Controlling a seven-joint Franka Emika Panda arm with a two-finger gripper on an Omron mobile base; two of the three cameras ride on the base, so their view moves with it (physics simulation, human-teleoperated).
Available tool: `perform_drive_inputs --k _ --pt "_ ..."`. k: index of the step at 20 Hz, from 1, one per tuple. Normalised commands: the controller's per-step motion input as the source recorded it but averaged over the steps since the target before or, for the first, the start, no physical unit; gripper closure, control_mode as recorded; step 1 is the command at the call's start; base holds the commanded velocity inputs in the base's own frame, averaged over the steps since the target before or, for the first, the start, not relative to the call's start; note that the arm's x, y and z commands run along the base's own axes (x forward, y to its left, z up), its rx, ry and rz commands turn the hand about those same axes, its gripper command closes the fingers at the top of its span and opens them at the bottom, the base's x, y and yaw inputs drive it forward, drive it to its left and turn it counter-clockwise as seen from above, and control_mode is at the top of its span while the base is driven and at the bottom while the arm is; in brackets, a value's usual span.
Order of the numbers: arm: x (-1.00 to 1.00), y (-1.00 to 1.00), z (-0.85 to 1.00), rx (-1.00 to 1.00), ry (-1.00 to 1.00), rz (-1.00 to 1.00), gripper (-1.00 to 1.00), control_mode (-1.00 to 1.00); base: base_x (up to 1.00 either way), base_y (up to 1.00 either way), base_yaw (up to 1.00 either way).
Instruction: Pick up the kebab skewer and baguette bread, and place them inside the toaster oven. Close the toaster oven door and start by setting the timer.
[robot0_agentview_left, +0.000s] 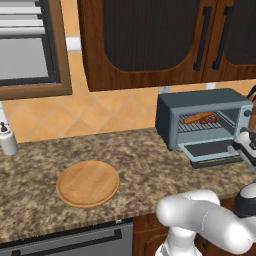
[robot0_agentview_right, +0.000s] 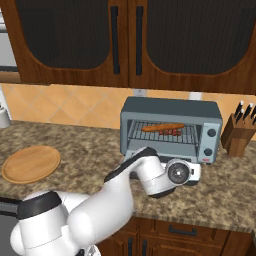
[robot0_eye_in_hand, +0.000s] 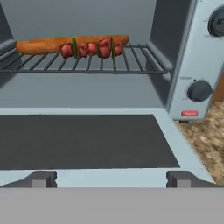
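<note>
Left base view: the toaster oven (robot0_agentview_left: 200, 117) stands on the speckled stone desk (robot0_agentview_left: 140, 160) against the tiled wall, under the dark wooden cabinets (robot0_agentview_left: 165, 40). The toaster oven door (robot0_agentview_left: 210, 150) hangs open, dropped forward and lying flat over the desk. On the wire rack (robot0_agentview_left: 207, 123) inside lies the baguette bread (robot0_agentview_left: 198, 117), with the kebab skewer (robot0_agentview_left: 212, 120) just beside it toward the front. A round wooden plate (robot0_agentview_left: 88, 183) sits well to the left of the toaster oven, nearer the desk's front edge, and a white dispenser bottle (robot0_agentview_left: 7, 137) stands far left of the oven by the wall. The arm's hand reaches in at the right edge, in front of the open door; the fingers cannot be made out here.

Right base view: the toaster oven (robot0_agentview_right: 171, 127) faces the camera, its knobs (robot0_agentview_right: 212, 133) at the right. The baguette bread (robot0_agentview_right: 162, 127) lies lengthwise across the rack, the kebab skewer (robot0_agentview_right: 172, 132) touching or nearly touching its front side. A knife block (robot0_agentview_right: 239, 131) stands right of the oven, the wooden plate (robot0_agentview_right: 31, 163) well to its left. The arm's wrist covers most of the lowered door.

Hand view: the open door's dark glass (robot0_eye_in_hand: 83, 140) spreads close below the oven mouth, and the gripper's two fingers show at the near edge, spread wide apart. The baguette bread (robot0_eye_in_hand: 43, 44) rests on the rack at the back, the kebab skewer (robot0_eye_in_hand: 92, 48) in front of its right half. Two knobs (robot0_eye_in_hand: 199, 91) lie on the right panel. The fingers are open.
</note>
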Motion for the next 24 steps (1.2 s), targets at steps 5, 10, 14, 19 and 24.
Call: perform_drive_inputs --k 5,10,14,19,24 --pt "-0.59 0.10 -0.23 0.00 0.12 0.03 -1.00 -1.00 0.00 0.00 0.00" --pt "-0.37 0.25 -0.25 0.00 0.11 0.05 -1.00 -1.00 0.00 0.00 0.00" --pt "-0.02 0.18 -0.07 0.00 0.07 0.08 -1.00 -1.00 0.00 0.00 0.00" --pt "0.00 0.02 -0.04 0.00 0.04 0.08 -1.00 -1.00 0.00 0.00 0.00" --pt "0.00 0.05 -0.13 0.00 0.03 0.06 -1.00 -1.00 0.00 0.00 0.00"
